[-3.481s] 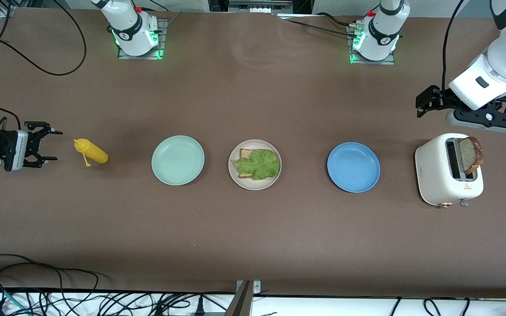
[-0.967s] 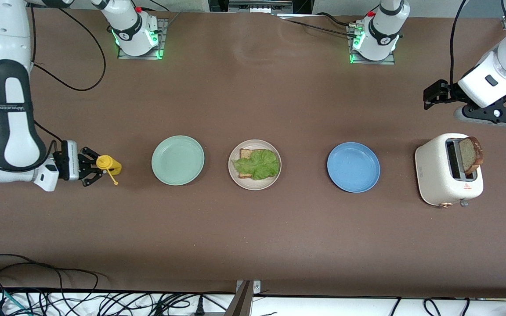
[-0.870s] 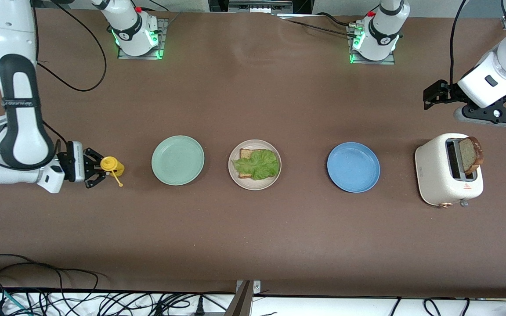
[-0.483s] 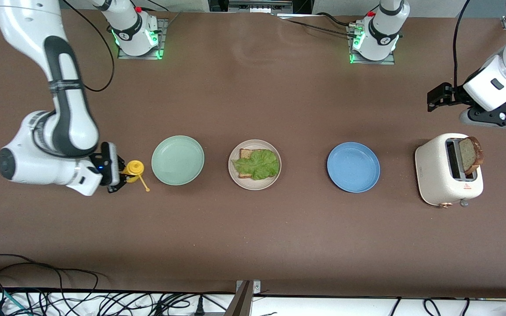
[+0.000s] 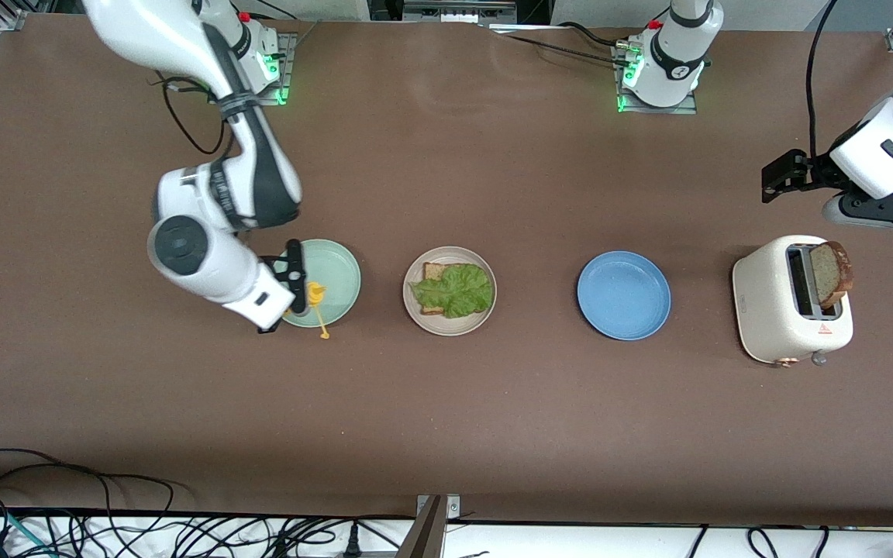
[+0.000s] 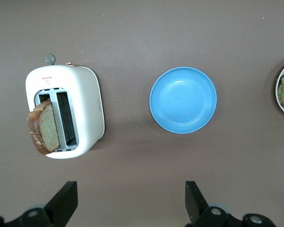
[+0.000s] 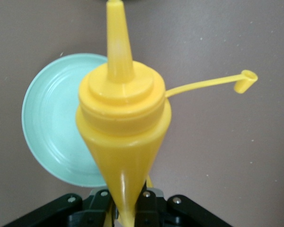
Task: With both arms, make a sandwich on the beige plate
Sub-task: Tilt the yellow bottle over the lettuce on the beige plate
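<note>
The right hand [image 5: 301, 291], pinching the yellow squeeze bottle [image 5: 313, 295], is now hanging over the green plate [image 5: 338, 271], having carried it from the tabletop's end. The left hand [image 5: 781, 172], spread, is waiting above the toaster [image 5: 772, 306]. The lettuce-topped bread [image 5: 454, 289] is lying unmoved on the beige plate [image 5: 415, 310].

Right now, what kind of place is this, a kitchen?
Probably a robot lab, not a kitchen: two robot arm bases with green lights are bolted to the table, cables tangle along its edge, and the toaster seems a prop.
</note>
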Tool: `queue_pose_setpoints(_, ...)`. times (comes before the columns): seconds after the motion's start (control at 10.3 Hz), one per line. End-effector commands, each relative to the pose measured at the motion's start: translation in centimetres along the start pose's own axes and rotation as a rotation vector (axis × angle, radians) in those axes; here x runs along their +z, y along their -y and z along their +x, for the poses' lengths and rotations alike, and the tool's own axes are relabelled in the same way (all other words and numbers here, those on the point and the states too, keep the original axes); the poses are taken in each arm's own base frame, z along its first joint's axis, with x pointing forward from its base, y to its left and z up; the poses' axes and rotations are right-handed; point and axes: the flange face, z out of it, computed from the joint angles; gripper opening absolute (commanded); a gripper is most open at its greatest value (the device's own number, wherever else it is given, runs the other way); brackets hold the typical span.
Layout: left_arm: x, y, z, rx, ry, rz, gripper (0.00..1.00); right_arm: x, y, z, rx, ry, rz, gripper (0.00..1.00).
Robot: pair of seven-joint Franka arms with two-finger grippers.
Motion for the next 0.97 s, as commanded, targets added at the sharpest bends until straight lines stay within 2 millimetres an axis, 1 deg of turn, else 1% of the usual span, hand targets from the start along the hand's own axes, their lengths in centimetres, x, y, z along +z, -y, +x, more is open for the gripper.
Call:
queue_pose_setpoints(0.0,-0.8,0.3,0.0,0.018,-0.008,0.019,1.0,-0.7,2.1,6.0,0.054,0.135,-0.075,0.0)
queue_pose_setpoints(0.1,-0.9,0.2,0.1,0.02,-0.009,0.019,1.0,-0.3,3.1,8.9,0.06,0.2,-0.112,0.0)
queue_pose_setpoints(0.19,-0.8,0.2,0.1,0.02,-0.007,0.019,1.0,0.7,4.2,11.4,0.085,0.255,-0.145,0.0)
queue_pose_setpoints(0.29,-0.7,-0.2,0.2,0.028,-0.007,0.019,1.0,1.4,5.4,13.9,0.092,0.312,-0.188,0.0)
queue_pose_setpoints(0.39,-0.7,-0.9,0.3,0.038,-0.006,0.02,1.0,1.9,6.3,15.6,0.102,0.353,-0.228,0.0)
queue_pose_setpoints(0.48,-0.7,-1.1,0.3,0.042,-0.007,0.018,1.0,2.7,6.9,16.7,0.104,0.387,-0.258,0.0)
queue_pose_setpoints(0.58,-0.7,-1.0,0.0,0.04,0.001,0.018,1.0,3.9,7.8,18.2,0.087,0.433,-0.292,0.0)
queue_pose_setpoints(0.68,-1.3,-0.9,-0.5,0.038,0.001,0.019,1.0,4.9,8.5,19.6,0.067,0.479,-0.336,0.0)
queue_pose_setpoints(0.77,-1.3,-0.9,-0.7,0.037,0.01,0.019,1.0,5.7,8.9,20.4,0.051,0.53,-0.369,0.0)
queue_pose_setpoints(0.87,-1.3,-0.9,-0.7,0.038,0.014,0.018,1.0,5.8,8.7,21.4,0.034,0.595,-0.406,0.0)
